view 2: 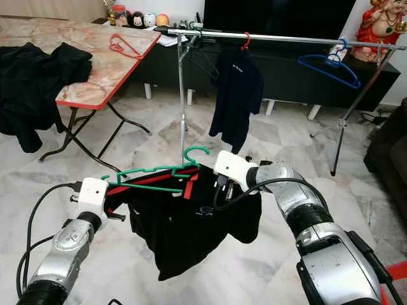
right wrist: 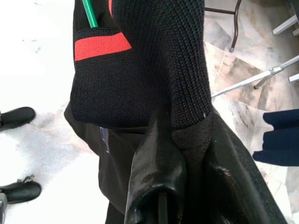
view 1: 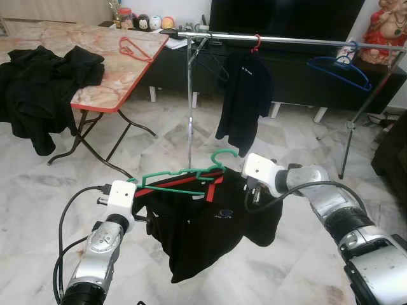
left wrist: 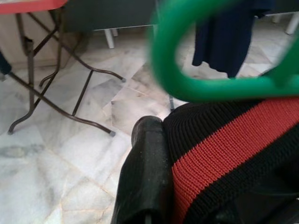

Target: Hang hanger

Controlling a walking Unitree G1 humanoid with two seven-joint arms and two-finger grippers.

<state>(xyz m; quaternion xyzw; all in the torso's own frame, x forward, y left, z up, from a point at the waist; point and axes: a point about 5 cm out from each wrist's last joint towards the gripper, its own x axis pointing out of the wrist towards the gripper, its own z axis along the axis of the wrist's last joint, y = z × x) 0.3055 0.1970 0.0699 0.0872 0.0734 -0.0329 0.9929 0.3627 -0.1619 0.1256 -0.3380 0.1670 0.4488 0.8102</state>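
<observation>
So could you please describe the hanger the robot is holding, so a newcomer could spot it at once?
In front of the long metal clothes rail, low between the robot's two arms, hangs a black polo shirt with a red-striped collar. Threaded through it is the thin green plastic hanger; the rail's other hangers are red, blue or black.

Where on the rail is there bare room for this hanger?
The rail is bare between the hung black shirt and the blue hanger. Its left end is crowded by dark empty hangers beside the post.

Home living room: television [view 1: 280, 16], marble floor [view 1: 165, 133]
</observation>
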